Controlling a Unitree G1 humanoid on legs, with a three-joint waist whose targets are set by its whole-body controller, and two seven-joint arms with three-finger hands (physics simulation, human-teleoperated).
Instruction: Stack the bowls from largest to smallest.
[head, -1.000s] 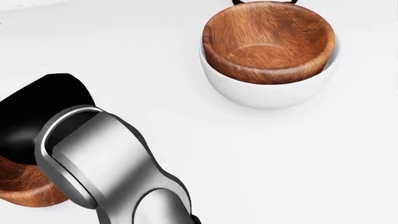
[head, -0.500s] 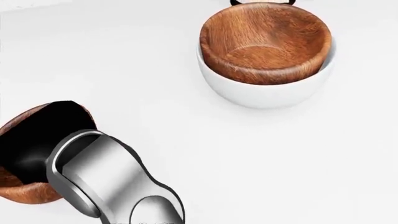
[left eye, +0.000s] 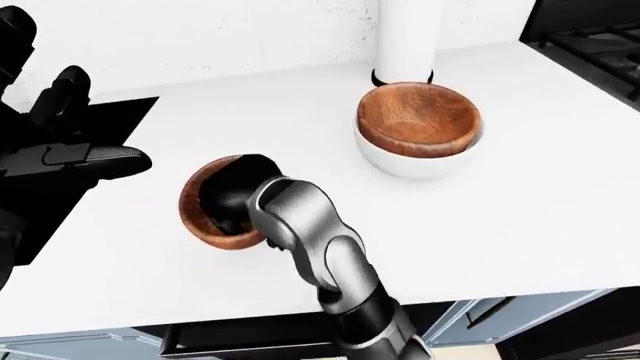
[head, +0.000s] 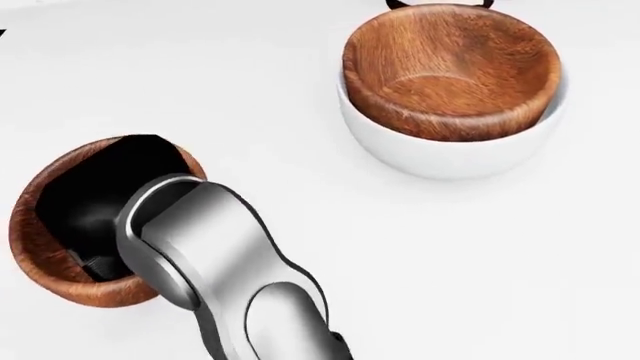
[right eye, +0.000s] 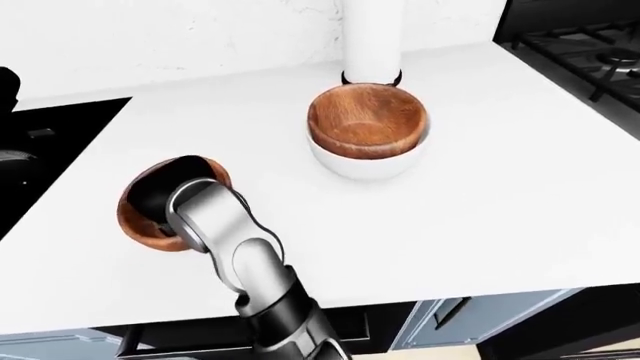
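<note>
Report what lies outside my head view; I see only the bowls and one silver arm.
Observer: Your left hand hangs empty at the left-eye view's left edge, over a black recess in the counter.
Operator: Check above the white bowl.
Observer: A tall white cylinder stands just above the white bowl, on a black ring.
Operator: Scan right.
Observer: A black stove fills the top right corner.

Right robot hand (right eye: 160, 196) reaches inside a small wooden bowl (right eye: 135, 221), left of the nested wooden bowl (right eye: 366, 120) in the white bowl (right eye: 365, 165)
</note>
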